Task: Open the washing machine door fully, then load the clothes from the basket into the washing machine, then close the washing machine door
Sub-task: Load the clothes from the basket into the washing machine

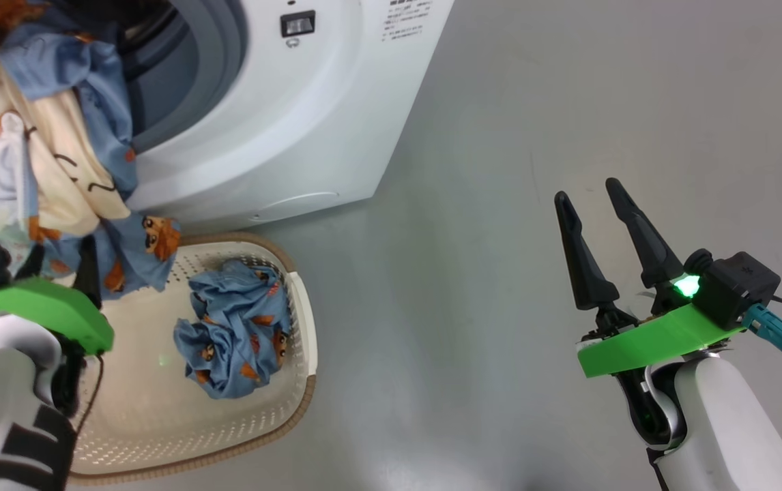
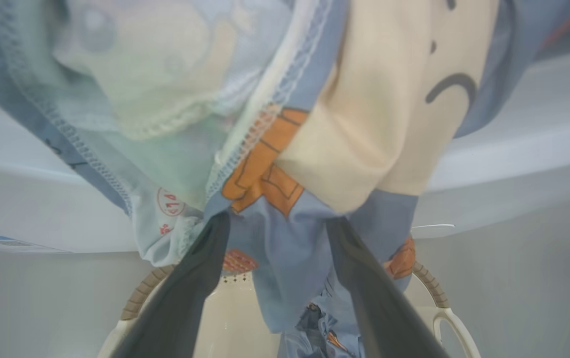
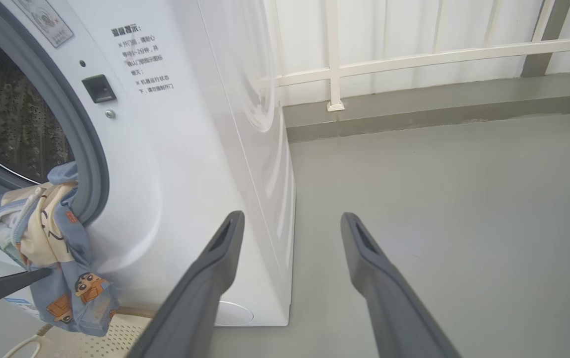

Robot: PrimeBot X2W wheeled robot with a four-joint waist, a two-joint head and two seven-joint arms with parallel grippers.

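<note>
The white washing machine [image 1: 309, 136] stands with its mouth uncovered, showing the grey gasket [image 3: 86, 149] and steel drum [image 3: 11, 114]; its door is out of view. A blue, cream and orange piece of the clothes [image 1: 56, 157] hangs out over the gasket, down toward the basket [image 1: 159, 423]. My left gripper [image 2: 277, 223] is open under it, the fabric sagging between its fingers [image 2: 195, 278]. A second blue bundle [image 1: 241, 327] lies in the basket. My right gripper [image 1: 587, 192] hovers open and empty over the floor, right of the machine.
Grey floor [image 1: 534, 102] spreads to the right of the machine. A white railing [image 3: 414, 59] and a low grey kerb [image 3: 439, 104] run behind it. The basket's brown rim [image 1: 306, 402] sits against the machine's base.
</note>
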